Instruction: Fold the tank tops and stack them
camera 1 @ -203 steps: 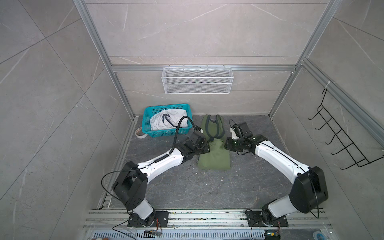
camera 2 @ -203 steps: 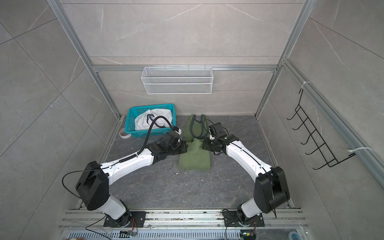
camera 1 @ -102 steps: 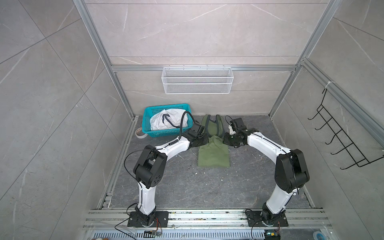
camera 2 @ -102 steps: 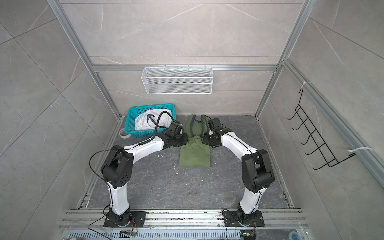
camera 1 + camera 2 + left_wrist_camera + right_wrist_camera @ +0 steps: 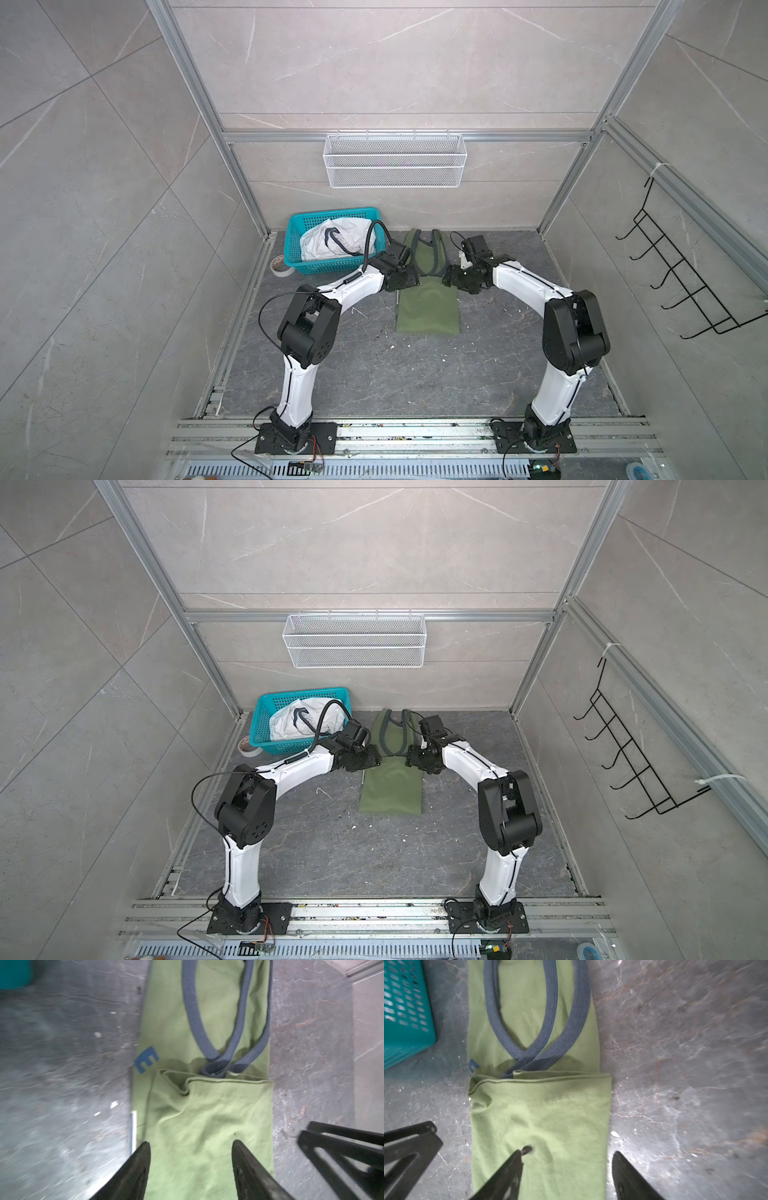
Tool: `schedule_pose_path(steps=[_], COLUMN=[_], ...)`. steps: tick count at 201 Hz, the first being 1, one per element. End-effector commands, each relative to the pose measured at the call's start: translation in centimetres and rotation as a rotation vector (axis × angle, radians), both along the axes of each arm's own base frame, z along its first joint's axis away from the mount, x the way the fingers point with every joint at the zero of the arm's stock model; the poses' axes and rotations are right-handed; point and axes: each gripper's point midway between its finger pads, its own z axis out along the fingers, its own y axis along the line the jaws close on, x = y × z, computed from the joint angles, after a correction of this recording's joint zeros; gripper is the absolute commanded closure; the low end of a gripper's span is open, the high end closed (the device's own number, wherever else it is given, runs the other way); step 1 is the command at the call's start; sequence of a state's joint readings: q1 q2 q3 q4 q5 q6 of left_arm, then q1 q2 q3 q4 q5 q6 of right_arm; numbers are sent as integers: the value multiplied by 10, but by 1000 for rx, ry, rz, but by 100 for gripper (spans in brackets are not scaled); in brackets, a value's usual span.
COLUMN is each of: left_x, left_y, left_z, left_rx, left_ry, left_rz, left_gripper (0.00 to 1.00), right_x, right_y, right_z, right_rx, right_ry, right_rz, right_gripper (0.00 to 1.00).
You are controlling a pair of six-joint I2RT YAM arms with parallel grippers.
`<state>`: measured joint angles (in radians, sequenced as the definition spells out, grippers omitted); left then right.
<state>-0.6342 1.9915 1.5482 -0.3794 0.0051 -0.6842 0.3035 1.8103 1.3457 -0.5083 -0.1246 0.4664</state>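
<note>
Olive green tank top (image 5: 428,307) lies flat, its hem folded up to the chest and its straps stretching ahead of both pincers. The left gripper (image 5: 191,1142) and right gripper (image 5: 567,1152) hover spread over the folded layer's side edges, pinching nothing. They would do best to rise straight up, so no fingertip drags the fold. The white tank top (image 5: 332,245) lies in the teal basket (image 5: 328,269), beside the left pincer

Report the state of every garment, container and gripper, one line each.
olive green tank top, flat on the floor, folded narrow, hem end doubled over, straps sticking out
white tank top, crumpled in the teal basket, unfolded
teal basket, upright on the floor
left gripper, open over the green cloth, gripping nothing
right gripper, open over the green cloth, gripping nothing
</note>
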Motion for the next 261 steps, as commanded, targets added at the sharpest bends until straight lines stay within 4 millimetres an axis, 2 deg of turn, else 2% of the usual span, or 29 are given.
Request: schedule_pose_path(steps=[1,22,44,77,103,142,205,261], left_x=[-25,-47,-50,-24,1,25,38,43], left_y=[30,41,28,7,-2,-4,-10,-14], left_z=[62,49,33,25,10,-14,-42,-50], left_rx=[24,24,11,36,103,188,215,213], left_ry=[-100,-73,-41,-61,-60,-33,11,18], left_rz=[12,0,-70,-131,-152,-140,-143,-147], left_gripper=[34,35,36,40,42,43,46,59], right_x=[-27,-47,-50,-31,-10,15,34,36], right_y=[-6,-7,-4,-9,-14,-19,-17,-12], right_z=[26,14,1,-10,-19,-37,-61,-78], right_rx=[13,32,57,122,147,200,224,236], right_ry=[-43,-24,-5,-7,9,41,79,113], right_rz=[31,40,46,-4,-24,-63,-72,-56], right_gripper=[29,29,31,34,36,37,43,61])
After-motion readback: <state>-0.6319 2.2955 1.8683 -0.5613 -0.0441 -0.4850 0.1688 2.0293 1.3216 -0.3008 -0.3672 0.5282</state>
